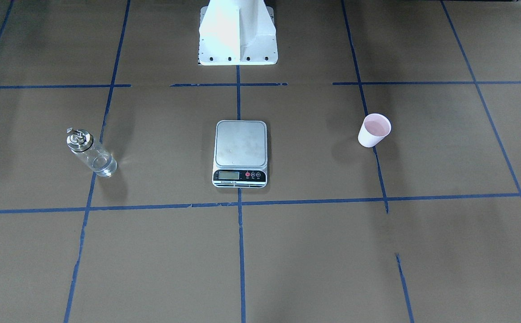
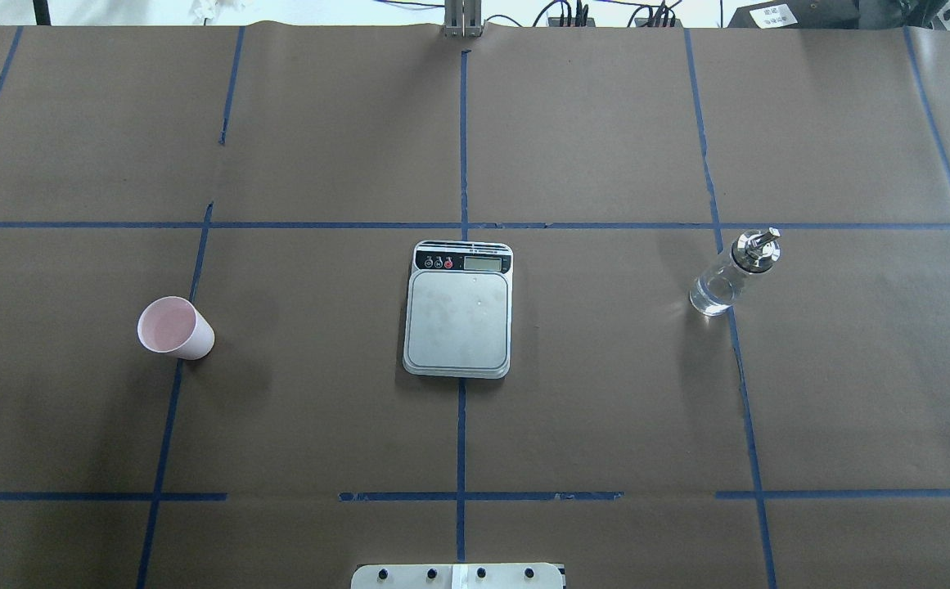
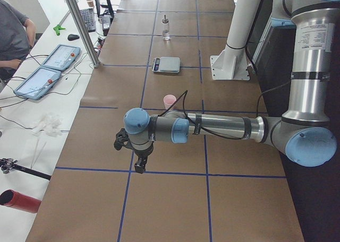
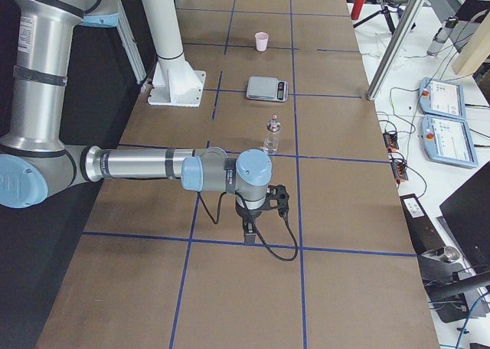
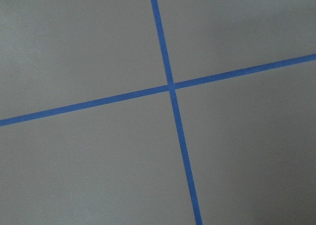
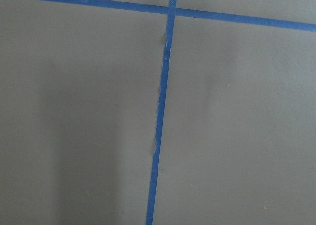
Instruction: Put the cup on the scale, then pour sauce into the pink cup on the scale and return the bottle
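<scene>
The scale [image 2: 459, 319] lies flat at the table's middle with nothing on its steel platform. The cup [image 2: 173, 328], white outside and pink inside, stands upright on the paper to the scale's left in the overhead view. To the right of the scale stands the bottle [image 2: 732, 273], clear glass with a silver pourer cap. My left gripper [image 3: 139, 165] hangs over the table short of the cup [image 3: 169, 101], seen only in the exterior left view, so I cannot tell its state. My right gripper [image 4: 249, 233] hangs near the bottle [image 4: 271, 135], seen only in the exterior right view; state unclear.
Brown paper with blue tape lines [image 2: 461, 164] covers the table. The robot's white base [image 1: 238, 33] stands behind the scale [image 1: 241, 152]. Tablets [image 3: 50, 67], cables and a seated person [image 3: 13, 35] are at the operators' side. Both wrist views show only paper and tape.
</scene>
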`<state>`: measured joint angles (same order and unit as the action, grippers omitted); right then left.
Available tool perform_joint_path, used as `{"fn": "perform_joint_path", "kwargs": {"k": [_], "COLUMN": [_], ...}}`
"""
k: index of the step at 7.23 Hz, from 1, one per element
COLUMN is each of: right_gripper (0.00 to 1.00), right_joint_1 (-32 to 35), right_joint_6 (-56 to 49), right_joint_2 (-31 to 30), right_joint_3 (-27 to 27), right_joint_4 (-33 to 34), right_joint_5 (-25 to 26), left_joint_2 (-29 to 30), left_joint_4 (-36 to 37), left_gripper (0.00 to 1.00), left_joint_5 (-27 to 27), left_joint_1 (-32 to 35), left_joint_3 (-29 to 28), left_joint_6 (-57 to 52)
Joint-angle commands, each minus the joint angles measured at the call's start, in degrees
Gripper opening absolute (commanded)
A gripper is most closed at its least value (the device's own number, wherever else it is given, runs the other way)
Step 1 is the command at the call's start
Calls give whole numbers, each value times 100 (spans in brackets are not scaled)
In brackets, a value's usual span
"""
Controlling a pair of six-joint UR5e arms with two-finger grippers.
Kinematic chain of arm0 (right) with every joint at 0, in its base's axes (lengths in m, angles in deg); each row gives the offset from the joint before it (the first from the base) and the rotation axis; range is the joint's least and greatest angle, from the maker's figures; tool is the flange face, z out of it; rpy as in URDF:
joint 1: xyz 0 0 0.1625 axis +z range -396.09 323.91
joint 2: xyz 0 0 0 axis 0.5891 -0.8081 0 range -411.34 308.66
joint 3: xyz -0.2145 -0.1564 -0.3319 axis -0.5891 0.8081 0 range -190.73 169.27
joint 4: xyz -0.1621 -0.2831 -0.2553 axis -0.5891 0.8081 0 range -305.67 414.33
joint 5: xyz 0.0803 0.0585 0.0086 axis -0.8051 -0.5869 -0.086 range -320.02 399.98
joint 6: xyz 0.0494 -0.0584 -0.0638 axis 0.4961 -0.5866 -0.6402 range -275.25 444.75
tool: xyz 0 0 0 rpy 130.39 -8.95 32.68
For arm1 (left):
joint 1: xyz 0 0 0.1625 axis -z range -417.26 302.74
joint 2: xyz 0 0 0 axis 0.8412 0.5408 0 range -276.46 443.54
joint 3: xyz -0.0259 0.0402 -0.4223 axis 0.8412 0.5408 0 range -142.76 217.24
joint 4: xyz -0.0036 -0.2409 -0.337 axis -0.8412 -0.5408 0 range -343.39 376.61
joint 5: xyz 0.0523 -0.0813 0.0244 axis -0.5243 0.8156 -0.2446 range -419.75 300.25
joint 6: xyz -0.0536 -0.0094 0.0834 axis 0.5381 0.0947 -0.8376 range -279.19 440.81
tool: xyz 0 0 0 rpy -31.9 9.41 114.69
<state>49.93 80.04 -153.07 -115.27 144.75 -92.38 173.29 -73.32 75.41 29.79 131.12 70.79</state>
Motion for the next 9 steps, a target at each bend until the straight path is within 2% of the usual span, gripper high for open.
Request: {"fn": "perform_joint_path", "kwargs": {"k": [1, 2, 3, 5, 6, 9], "right_gripper": [100, 100, 100, 100, 100, 100], "right_joint_1": [-261, -262, -262, -262, -262, -262], "right_joint_6": [48, 31, 40, 40, 40, 266], "right_joint_2": [13, 83, 257, 285, 355, 461], "right_joint_3": [29, 38, 117, 187, 249, 258], "right_joint_4": [-1351, -1908, -2122, -2177, -2177, -2203], "right_joint_5": [17, 52, 44, 35, 43, 17], "left_joint_2": [129, 138, 130, 278, 618, 526], "left_joint_4": [-137, -583, -1361, -3004, -3491, -4336], "left_gripper": [100, 100, 100, 100, 100, 100], "left_joint_5": [133, 317, 318, 336, 345, 354], "left_joint_1": [-189, -206, -206, -241, -259, -259], "left_joint_3": [242, 314, 315, -44, -368, -485], "left_joint_6": [8, 0, -26, 35, 70, 448]}}
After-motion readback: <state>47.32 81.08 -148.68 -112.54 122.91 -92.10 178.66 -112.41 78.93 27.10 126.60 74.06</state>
